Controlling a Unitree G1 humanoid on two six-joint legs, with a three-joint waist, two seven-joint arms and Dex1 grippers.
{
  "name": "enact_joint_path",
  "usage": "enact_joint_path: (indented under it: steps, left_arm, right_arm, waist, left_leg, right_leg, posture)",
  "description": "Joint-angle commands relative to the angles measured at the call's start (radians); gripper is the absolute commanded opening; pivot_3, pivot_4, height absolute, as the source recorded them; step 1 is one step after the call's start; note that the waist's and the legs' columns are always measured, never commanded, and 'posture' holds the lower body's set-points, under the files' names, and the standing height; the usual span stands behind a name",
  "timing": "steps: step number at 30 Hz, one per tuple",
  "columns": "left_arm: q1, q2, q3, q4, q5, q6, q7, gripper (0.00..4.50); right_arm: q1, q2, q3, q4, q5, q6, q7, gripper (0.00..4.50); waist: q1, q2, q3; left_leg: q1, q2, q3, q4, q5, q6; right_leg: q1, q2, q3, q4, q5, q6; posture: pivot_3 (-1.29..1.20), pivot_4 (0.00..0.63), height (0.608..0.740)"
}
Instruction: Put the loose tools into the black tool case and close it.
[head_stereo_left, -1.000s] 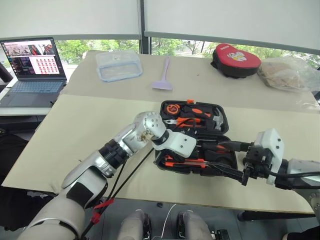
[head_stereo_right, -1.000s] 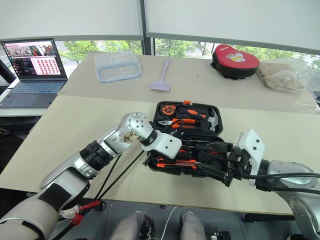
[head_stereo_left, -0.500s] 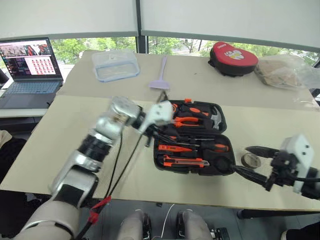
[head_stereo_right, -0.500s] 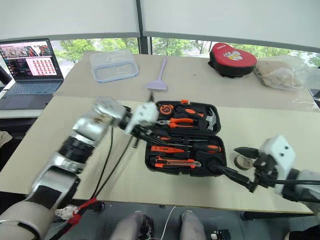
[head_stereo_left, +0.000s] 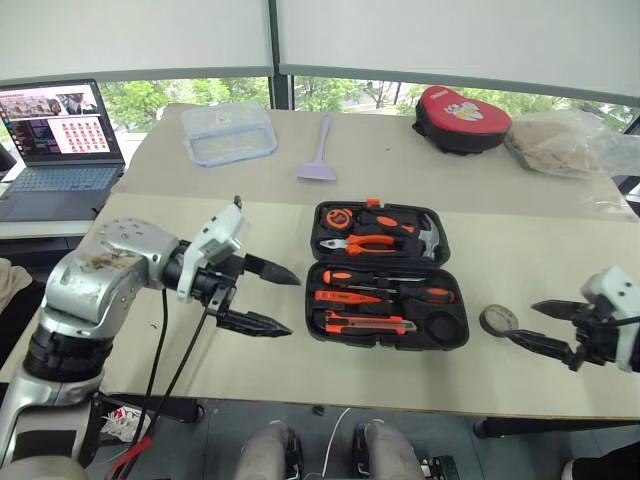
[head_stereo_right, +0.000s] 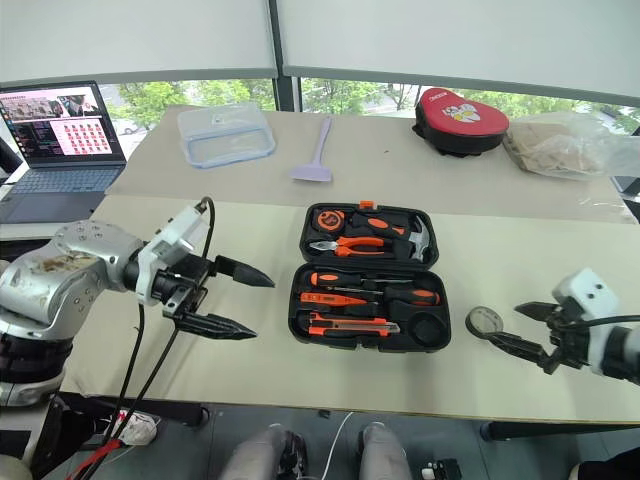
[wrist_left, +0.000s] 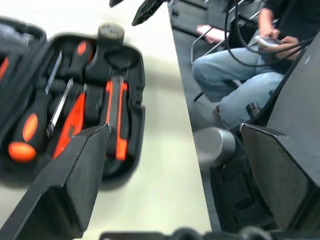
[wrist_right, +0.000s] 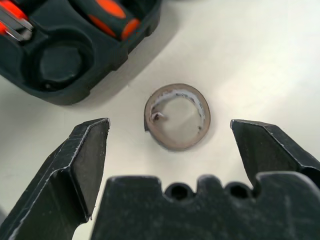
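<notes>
On the table (head_stereo_left: 150, 330), the black tool case (head_stereo_left: 387, 275) lies open, screwdrivers (head_stereo_left: 385, 285) and utility knife (head_stereo_left: 365, 324) seated inside. The tape roll (head_stereo_left: 497, 319) rests just beside it. Left gripper (head_stereo_left: 275, 298) and right gripper (head_stereo_left: 540, 325) hold jaws spread, empty.

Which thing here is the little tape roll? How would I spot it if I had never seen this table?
Find the open black tool case in the middle of the beige table. Just off its right side, on the bare tabletop, lies the tape roll, in front of the open right gripper. It is a small dark ring with a hollow centre, the only tool lying outside the case.
</notes>
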Motion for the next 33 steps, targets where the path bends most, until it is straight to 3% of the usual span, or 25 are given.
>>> enact_joint_path:
  steps: [1, 4, 7, 9, 11, 16, 18, 26, 33]
  left_arm:
    - [-0.010, 0.004, 0.047, -0.047, -0.049, 0.011, 0.069, 4.48]
    - [0.003, 0.013, 0.035, -0.055, -0.040, -0.017, 0.096, 4.48]
    - [0.021, 0.024, 0.029, -0.064, -0.042, -0.034, 0.107, 4.50]
    - [0.024, 0.029, 0.026, -0.068, -0.041, -0.040, 0.111, 4.50]
    - [0.025, 0.032, 0.022, -0.069, -0.041, -0.048, 0.114, 4.50]
    - [0.020, 0.040, -0.001, -0.056, -0.028, -0.079, 0.114, 4.50]
    - [0.016, 0.041, -0.009, -0.054, -0.026, -0.089, 0.111, 4.50]
    - [0.018, 0.044, -0.043, -0.035, -0.004, -0.145, 0.093, 4.50]
    - [0.013, 0.040, -0.066, -0.036, 0.008, -0.175, 0.095, 4.50]
  right_arm:
    - [-0.034, -0.012, 0.049, 0.024, -0.037, -0.053, 0.035, 4.50]
    - [-0.055, -0.001, 0.094, 0.052, -0.069, -0.079, 0.034, 4.50]
    - [-0.080, 0.009, 0.136, 0.094, -0.103, -0.090, 0.018, 3.78]
    - [-0.098, 0.021, 0.161, 0.125, -0.127, -0.113, 0.010, 2.93]
    - [-0.115, 0.034, 0.176, 0.148, -0.142, -0.129, 0.004, 2.53]
    - [-0.076, 0.009, 0.167, 0.140, -0.190, -0.218, 0.024, 0.76]
    - [-0.067, -0.003, 0.114, 0.094, -0.138, -0.173, 0.044, 0.14]
    - [-0.097, -0.041, 0.004, -0.211, 0.114, 0.032, 0.124, 0.06]
    - [-0.175, -0.020, 0.183, -0.357, 0.048, 0.047, 0.041, 0.06]
  waist:
    - [0.004, 0.000, 0.000]
    - [0.003, 0.000, 0.000]
    - [-0.001, 0.000, 0.000]
    - [-0.001, 0.000, 0.000]
    - [-0.002, 0.000, 0.000]
    - [-0.001, 0.000, 0.000]
    - [0.001, 0.000, 0.000]
    - [-0.004, 0.001, 0.000]
    - [0.005, 0.001, 0.000]
  left_leg:
    - [0.000, 0.000, 0.000, 0.000, 0.000, 0.000]
    - [0.000, -0.001, 0.000, 0.000, 0.000, 0.000]
    - [0.000, 0.000, 0.000, 0.000, 0.000, 0.000]
    - [0.000, 0.000, 0.001, 0.000, 0.000, 0.000]
    - [0.001, 0.000, 0.001, 0.000, 0.000, 0.000]
    - [0.001, 0.000, 0.001, 0.000, 0.000, -0.001]
    - [0.001, 0.000, 0.001, -0.001, 0.000, -0.001]
    - [0.001, 0.001, 0.001, -0.001, 0.000, -0.001]
    - [0.000, 0.000, 0.000, -0.001, 0.000, -0.001]
  right_leg:
    - [0.000, 0.000, 0.000, 0.000, 0.000, 0.000]
    - [0.001, -0.001, 0.000, -0.001, 0.000, 0.000]
    - [0.001, 0.000, 0.000, 0.000, 0.000, 0.000]
    - [0.000, 0.000, 0.000, 0.000, 0.000, 0.000]
    - [0.001, 0.000, 0.000, 0.000, 0.000, 0.000]
    - [0.001, 0.000, 0.000, 0.000, 0.000, 0.000]
    - [0.001, 0.000, 0.000, 0.000, 0.000, 0.000]
    - [0.000, 0.000, 0.000, 0.000, 0.000, 0.000]
    - [0.000, 0.000, -0.001, -0.001, 0.000, -0.001]
  posture:
    - [0.00, 0.150, 0.731]
    - [0.00, 0.150, 0.731]
    - [0.00, 0.150, 0.731]
    - [0.00, 0.150, 0.731]
    - [0.00, 0.150, 0.731]
    - [0.00, 0.150, 0.731]
    - [0.00, 0.150, 0.731]
    - [0.00, 0.150, 0.731]
    - [0.00, 0.150, 0.731]
